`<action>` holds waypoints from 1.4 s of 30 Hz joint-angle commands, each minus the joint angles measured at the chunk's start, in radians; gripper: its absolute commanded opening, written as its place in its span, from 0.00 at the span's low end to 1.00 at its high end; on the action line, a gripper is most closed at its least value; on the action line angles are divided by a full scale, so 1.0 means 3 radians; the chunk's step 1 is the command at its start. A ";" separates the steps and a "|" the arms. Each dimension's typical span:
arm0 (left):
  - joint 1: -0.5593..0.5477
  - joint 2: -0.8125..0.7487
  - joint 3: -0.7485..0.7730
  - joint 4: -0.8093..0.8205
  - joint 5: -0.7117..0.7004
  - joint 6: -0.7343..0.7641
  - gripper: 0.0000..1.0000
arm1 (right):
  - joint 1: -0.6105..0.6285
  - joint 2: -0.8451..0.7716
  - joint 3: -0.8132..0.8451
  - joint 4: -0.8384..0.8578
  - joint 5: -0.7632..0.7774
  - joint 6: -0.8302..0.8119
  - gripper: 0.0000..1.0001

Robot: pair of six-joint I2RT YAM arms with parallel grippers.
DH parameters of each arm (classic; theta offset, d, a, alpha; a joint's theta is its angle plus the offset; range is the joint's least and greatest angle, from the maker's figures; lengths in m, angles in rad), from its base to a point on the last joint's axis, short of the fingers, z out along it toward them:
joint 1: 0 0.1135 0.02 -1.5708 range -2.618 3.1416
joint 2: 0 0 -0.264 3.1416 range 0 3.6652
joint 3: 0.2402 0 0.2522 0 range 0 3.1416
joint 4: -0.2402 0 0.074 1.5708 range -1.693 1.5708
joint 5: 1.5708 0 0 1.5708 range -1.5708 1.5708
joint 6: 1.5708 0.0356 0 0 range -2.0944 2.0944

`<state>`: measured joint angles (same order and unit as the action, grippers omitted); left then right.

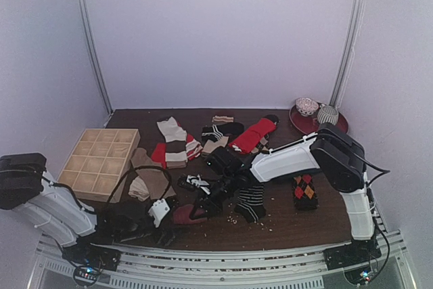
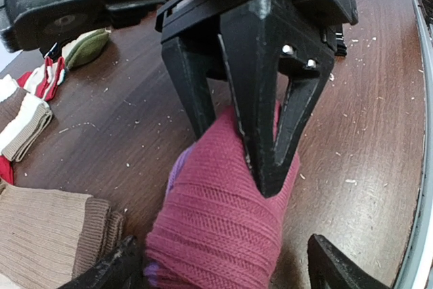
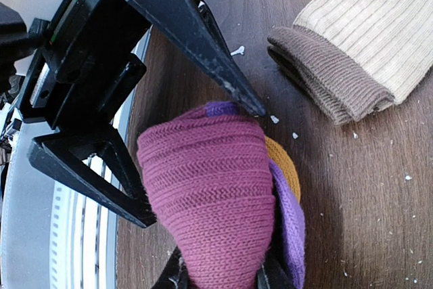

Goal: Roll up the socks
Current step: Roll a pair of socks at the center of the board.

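Dark wooden table [image 1: 284,225], near edge: my right arm [image 1: 284,160] stretches low across to the left, right gripper [image 2: 237,157] pinching the rolled magenta sock [image 3: 210,194]. My left arm [image 1: 61,204] lies low, left gripper [image 3: 203,164] spread, its 2 fingers [image 3: 203,45] straddling that sock.

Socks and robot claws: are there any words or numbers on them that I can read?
None: no word, number or sign can be read in any view.
The magenta sock, the brown ribbed sock and the wooden box are plain.
The right claw has a tiny coloured speck near its base, too small to read.
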<state>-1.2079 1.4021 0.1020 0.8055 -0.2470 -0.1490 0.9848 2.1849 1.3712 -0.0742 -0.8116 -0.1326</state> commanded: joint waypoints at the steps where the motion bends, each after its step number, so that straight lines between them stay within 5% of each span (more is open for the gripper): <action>1: -0.0013 0.0070 0.0083 0.0051 0.0024 0.0121 0.82 | -0.0118 0.0522 -0.0322 -0.1234 0.0921 -0.0077 0.15; 21: -0.0005 0.0048 0.0150 0.0152 -0.0035 0.0246 0.77 | -0.0122 0.0540 -0.0332 -0.1271 0.0960 -0.0052 0.15; 26: 0.0084 0.0129 0.0159 0.0174 0.0061 0.0266 0.58 | -0.0119 0.0538 -0.0324 -0.1268 0.0961 -0.0051 0.15; 29: 0.0094 0.0261 0.0167 0.0288 0.0144 0.0221 0.38 | -0.0120 0.0542 -0.0324 -0.1269 0.0962 -0.0051 0.15; 32: 0.0104 0.0423 0.0191 0.0330 0.0164 0.0184 0.35 | -0.0119 0.0543 -0.0327 -0.1273 0.0957 -0.0051 0.15; 37: 0.0119 0.0519 0.0285 0.0126 0.0131 0.0060 0.00 | -0.0118 0.0544 -0.0307 -0.1274 0.0918 -0.0054 0.15; 42: 0.0158 0.0565 0.0494 -0.0493 0.0100 -0.0358 0.00 | -0.0117 0.0363 -0.0345 -0.1047 0.0948 -0.0010 0.21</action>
<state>-1.1767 1.5322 0.1986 0.8524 -0.2211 -0.1421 0.9550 2.1773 1.3754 -0.1352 -0.8150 -0.1310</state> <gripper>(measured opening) 0.082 0.224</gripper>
